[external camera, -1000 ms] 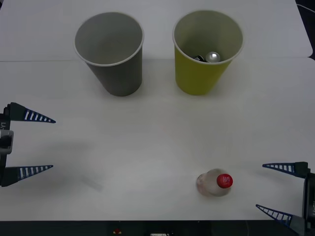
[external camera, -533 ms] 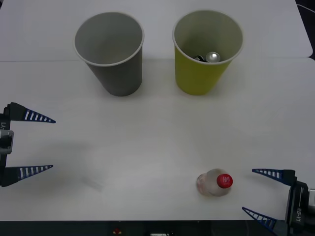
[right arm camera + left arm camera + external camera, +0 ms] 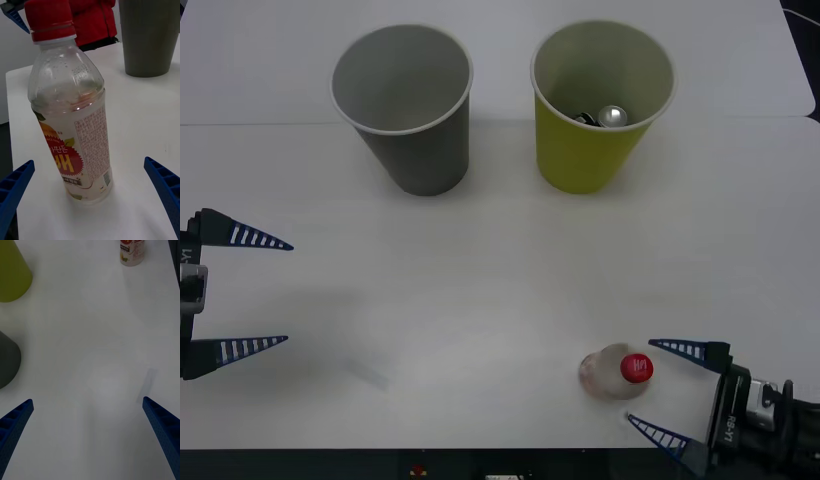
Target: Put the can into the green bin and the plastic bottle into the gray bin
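Bottle (image 3: pixel 616 371) first: the plastic bottle stands upright near the front edge of the table (image 3: pixel 500 280), on the robot's right side, red cap on top and label facing the right wrist camera. It is well apart from both cups. The right gripper (image 3: pixel 667 392) has slid in from the right over the last second; a moment ago its blue fingers were well clear of the bottle, and now their tips reach just beside it, spread wide, one to each side of the line toward the bottle. In the right wrist view the bottle sits between the open fingers (image 3: pixel 165 187), not yet touched.

That shift reads as the approach for the second half of the job. The can (image 3: pixel 612 116) already lies inside the green bin (image 3: pixel 600 150), its silver top showing, so that part looks done. The gray bin (image 3: pixel 415 150) stands beside it, across the table on the robot's left and far from the bottle, so a long carry seems needed once the bottle is grasped.

The left gripper (image 3: pixel 240 295) has not moved and waits wide open at the left edge.
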### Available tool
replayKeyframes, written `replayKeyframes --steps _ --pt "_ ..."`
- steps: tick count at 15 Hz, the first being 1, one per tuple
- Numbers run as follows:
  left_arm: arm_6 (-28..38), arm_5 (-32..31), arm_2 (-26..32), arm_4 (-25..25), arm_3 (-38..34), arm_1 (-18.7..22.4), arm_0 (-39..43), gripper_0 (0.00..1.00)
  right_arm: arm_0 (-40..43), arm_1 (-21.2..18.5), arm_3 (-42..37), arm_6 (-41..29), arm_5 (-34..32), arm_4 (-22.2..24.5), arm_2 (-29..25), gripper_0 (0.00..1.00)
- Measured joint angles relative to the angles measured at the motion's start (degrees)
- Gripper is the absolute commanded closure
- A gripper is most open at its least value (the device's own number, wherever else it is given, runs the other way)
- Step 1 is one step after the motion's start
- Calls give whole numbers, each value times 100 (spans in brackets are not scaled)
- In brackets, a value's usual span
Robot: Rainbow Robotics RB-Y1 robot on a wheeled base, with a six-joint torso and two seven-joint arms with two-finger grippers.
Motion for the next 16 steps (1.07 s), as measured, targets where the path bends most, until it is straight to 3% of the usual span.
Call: replayKeyframes --steps 5,12,13,14,15,16 --pt "0 0 0 0 0 0 0 0 -160 17 0 221 341 -350 502 0" --pt "0 0 0 0 0 0 0 0 -410 259 1 344 420 -365 706 0" --pt "0 0 0 0 0 0 0 0 -433 273 1 366 425 -365 715 19" --pt "0 0 0 0 0 0 0 0 -455 289 1 384 426 -365 731 65" --pt "0 0 0 0 0 0 0 0 -471 308 1 395 426 -367 742 95" --pt "0 0 0 0 0 0 0 0 -483 321 1 397 426 -372 743 100"
